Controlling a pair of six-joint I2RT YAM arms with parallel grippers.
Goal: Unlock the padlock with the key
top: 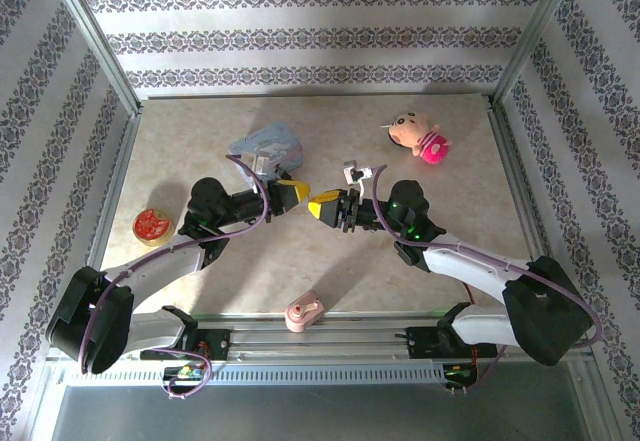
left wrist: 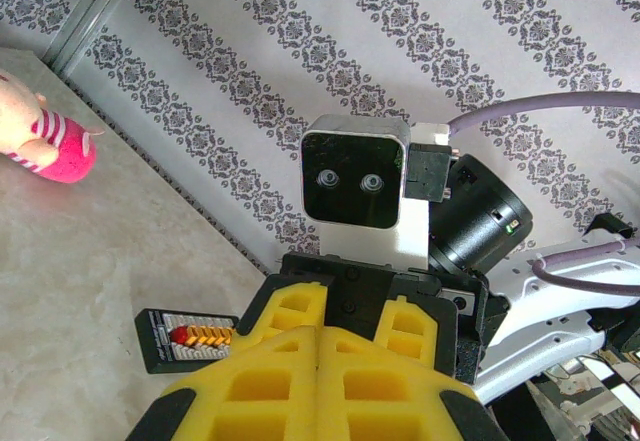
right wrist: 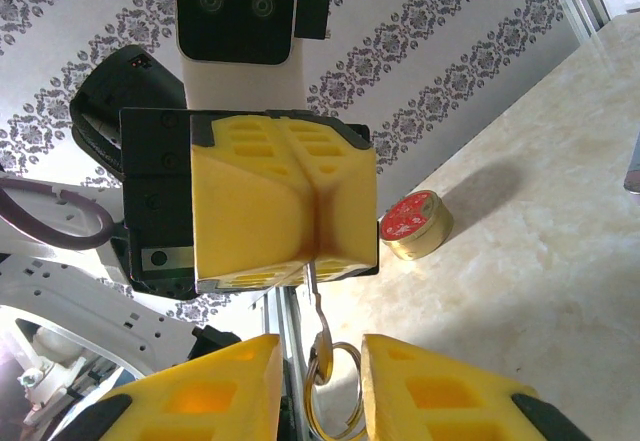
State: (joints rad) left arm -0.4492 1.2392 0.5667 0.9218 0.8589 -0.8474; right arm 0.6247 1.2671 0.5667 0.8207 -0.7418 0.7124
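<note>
Right, I have both grippers nose to nose at the middle of the overhead frame. The left gripper (top: 297, 193) is clamped tight. In the right wrist frame a thin silvery key (right wrist: 313, 283) sticks out from between its yellow fingers (right wrist: 250, 211) and runs down towards the bottom edge. The ring (right wrist: 342, 401) on the key sits at bottom centre, between the fingers of the right gripper (right wrist: 320, 353). Those jaws stand partly apart, with a gap showing on the ring's left side, and I see no grip on it. A black case of small silver and orange bits lies flat on the table at the lower left of the left wrist frame. It is just beside the right gripper, its right end is hidden behind that gripper's fingers, and neither gripper holds it.
</note>
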